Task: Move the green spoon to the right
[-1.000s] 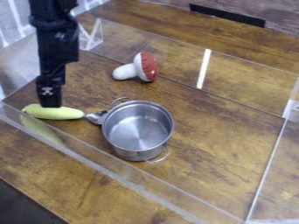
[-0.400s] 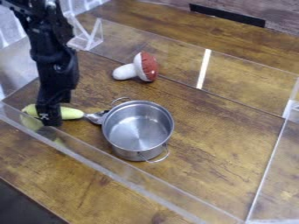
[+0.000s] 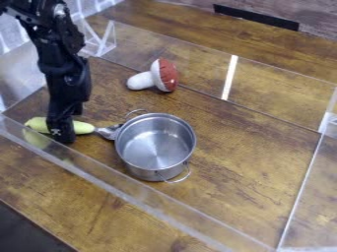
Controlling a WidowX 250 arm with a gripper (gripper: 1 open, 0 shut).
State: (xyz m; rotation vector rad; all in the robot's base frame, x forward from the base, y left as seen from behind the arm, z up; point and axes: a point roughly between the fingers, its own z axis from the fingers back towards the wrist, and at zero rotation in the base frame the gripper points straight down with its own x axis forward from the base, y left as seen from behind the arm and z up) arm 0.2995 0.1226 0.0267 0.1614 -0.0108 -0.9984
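Wooden bench [image 3: 250, 148] under clear acrylic walls. At left of frame, black arm reaching down, pincer [image 3: 57, 127] pointed straight at the bench, fingers spread wide, nothing gripped. Directly below it, at lower left of frame, the green spoon [image 3: 69, 127] lying flat on the wood: thick yellow-green handle running left to right, partly covered by the pincer tip, small silver bowl at its right end just beside the steel pot [image 3: 156, 146]. Whether the fingers touch the handle, impossible to tell. Pot upright near centre of frame, a little below middle, shiny and open on top. Above centre, well apart from pot and spoon, a red-and-white toy mushroom [image 3: 156, 76] tipped on its side, stem pointing left.
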